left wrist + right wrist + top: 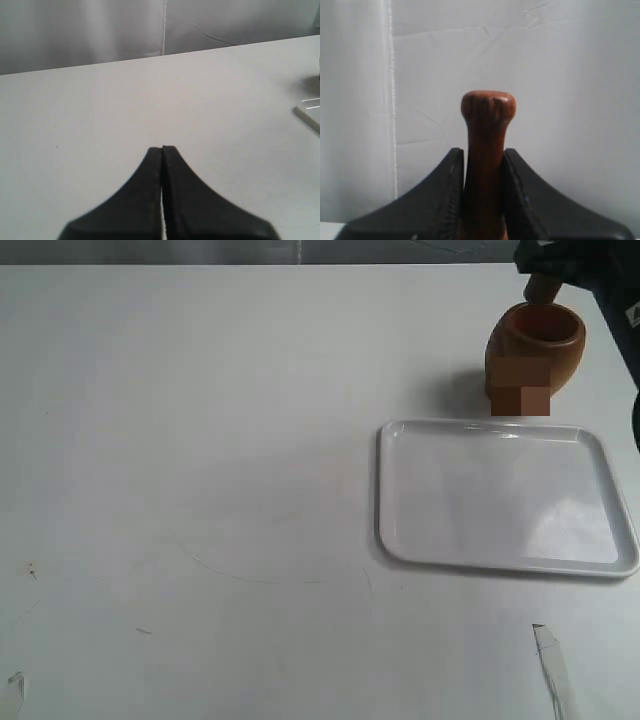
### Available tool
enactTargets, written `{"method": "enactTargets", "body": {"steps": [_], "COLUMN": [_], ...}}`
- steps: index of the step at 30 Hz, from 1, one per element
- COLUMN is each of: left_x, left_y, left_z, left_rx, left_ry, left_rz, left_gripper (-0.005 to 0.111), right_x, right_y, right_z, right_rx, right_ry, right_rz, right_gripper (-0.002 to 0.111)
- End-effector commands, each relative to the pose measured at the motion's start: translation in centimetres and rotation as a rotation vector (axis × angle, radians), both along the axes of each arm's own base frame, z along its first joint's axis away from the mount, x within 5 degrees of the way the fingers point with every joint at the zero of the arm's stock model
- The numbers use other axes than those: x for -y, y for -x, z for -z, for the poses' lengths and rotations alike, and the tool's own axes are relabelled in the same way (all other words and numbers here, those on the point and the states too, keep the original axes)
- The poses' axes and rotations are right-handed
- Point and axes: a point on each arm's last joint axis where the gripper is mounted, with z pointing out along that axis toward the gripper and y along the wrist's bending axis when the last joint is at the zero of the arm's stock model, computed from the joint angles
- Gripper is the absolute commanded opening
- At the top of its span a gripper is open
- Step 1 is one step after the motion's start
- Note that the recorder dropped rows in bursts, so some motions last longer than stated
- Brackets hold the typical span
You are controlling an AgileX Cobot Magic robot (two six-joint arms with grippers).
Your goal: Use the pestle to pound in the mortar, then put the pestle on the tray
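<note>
Exterior view: our right hand [545,268] hangs over the mortar [535,348], far right beyond the tray [480,490], with the pestle [543,290] held above its mouth. Left wrist view: our left hand [161,150] is clenched and empty above the worktop [100,110]. Right wrist view: the right hand clamps the pestle's shaft.

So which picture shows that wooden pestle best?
The right wrist view: the pestle fills the middle, its knobbed end clear, clamped in the right gripper. The exterior view shows only a stub above the mortar; the left wrist view shows none.
</note>
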Motion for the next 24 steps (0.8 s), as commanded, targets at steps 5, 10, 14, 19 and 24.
{"method": "enactTargets", "body": {"steps": [5,10,14,19,24], "left_x": [0.1,0.1,0.1,0.1,0.1], "left_y": [0.0,0.0,0.0,0.0,0.0], "left_z": [0.0,0.0,0.0,0.0,0.0], "left_rx": [0.004,0.004,0.004,0.004,0.004], "left_ry": [0.015,0.015,0.015,0.015,0.015], "left_rz": [0.006,0.006,0.006,0.006,0.006], "left_gripper": [0.0,0.0,0.0,0.0,0.0], "right_x": [0.5,0.4,0.1,0.1,0.5], "right_y": [-1.1,-1.6,-2.8,-3.6,-4.2], "right_z": [3.5,3.4,2.6,3.4,7.5], "right_rx": [-0.05,-0.031,0.009,-0.015,-0.132], "right_ry": [0.092,0.138,0.118,0.089,0.097], "right_rz": [0.074,0.088,0.09,0.122,0.17], "right_gripper": [0.0,0.0,0.0,0.0,0.0]}}
